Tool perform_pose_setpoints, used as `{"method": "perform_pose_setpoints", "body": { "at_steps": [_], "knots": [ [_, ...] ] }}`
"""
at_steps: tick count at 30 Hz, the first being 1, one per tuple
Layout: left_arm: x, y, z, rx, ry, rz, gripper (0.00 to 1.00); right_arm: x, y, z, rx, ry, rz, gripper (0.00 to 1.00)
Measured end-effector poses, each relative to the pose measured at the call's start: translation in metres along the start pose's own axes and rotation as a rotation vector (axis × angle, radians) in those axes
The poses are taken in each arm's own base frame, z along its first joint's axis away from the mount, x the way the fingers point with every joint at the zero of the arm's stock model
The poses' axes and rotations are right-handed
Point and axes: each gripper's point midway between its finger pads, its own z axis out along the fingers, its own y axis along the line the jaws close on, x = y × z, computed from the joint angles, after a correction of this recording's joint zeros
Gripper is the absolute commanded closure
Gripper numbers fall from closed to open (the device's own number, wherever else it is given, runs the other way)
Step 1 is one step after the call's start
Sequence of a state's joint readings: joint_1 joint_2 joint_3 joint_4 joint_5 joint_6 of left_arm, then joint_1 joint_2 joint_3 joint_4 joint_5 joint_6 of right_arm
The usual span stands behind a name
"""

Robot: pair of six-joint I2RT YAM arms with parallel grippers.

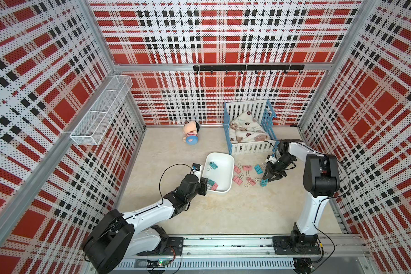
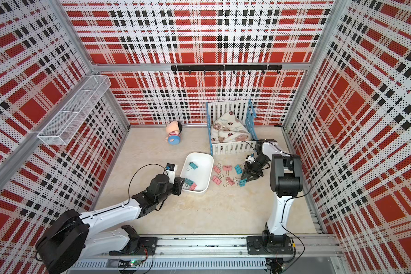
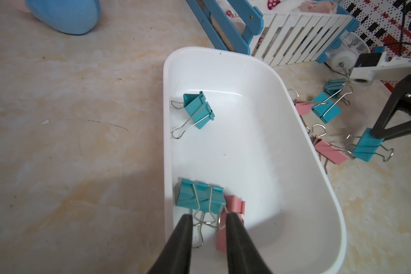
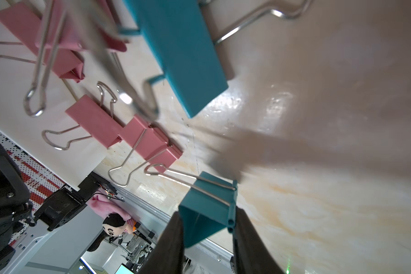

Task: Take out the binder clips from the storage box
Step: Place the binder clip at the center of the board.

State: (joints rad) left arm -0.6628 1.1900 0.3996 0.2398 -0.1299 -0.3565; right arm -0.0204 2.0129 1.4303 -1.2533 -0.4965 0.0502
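The white storage box (image 1: 224, 174) (image 3: 259, 154) lies mid-table. Inside it, a teal binder clip (image 1: 212, 166) (image 3: 197, 110) rests near the far end. Another teal clip (image 3: 199, 198) and a pink clip (image 3: 234, 206) lie at the near end. My left gripper (image 1: 205, 183) (image 3: 209, 217) reaches over the near rim, its fingers part open above that teal clip's wire handles. Right of the box, several pink and teal clips (image 1: 247, 168) lie on the table. My right gripper (image 1: 266, 180) (image 4: 208, 218) is shut on a teal clip (image 4: 207, 208) low over the table beside them.
A white-and-blue toy crib (image 1: 249, 147) with a blanket stands just behind the box and the loose clips. A doll (image 1: 191, 134) lies at the back. A wire-mesh basket (image 1: 100, 113) hangs on the left wall, and a black hook rail (image 1: 247, 68) on the back wall.
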Motion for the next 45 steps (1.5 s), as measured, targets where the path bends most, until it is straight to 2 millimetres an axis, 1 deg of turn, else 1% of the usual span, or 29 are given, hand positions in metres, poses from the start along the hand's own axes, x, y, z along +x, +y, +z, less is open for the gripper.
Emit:
{"method": "perform_pose_setpoints", "body": {
  "at_steps": [9,18,28,40,43,45],
  "knots": [
    [0.002,0.000,0.001,0.003,0.009,0.001,0.68,-0.009,-0.002,0.002,-0.013,0.022,0.020,0.64],
    [0.002,0.000,0.001,0.003,0.009,0.001,0.68,-0.025,-0.016,0.007,0.006,0.029,0.043,0.63],
    [0.002,0.000,0.001,0.003,0.008,-0.001,0.68,-0.048,-0.020,-0.001,0.041,-0.035,0.024,0.57],
    [0.001,-0.001,0.001,0.004,0.003,-0.003,0.68,-0.055,-0.020,-0.003,0.047,-0.068,0.022,0.53],
    [0.001,-0.001,0.001,0.004,0.002,-0.004,0.68,-0.057,-0.018,-0.008,0.046,-0.091,0.016,0.52],
    [0.001,0.000,0.001,0.002,0.001,-0.005,0.68,-0.058,-0.014,-0.015,0.047,-0.114,0.010,0.52]
  ]
}}
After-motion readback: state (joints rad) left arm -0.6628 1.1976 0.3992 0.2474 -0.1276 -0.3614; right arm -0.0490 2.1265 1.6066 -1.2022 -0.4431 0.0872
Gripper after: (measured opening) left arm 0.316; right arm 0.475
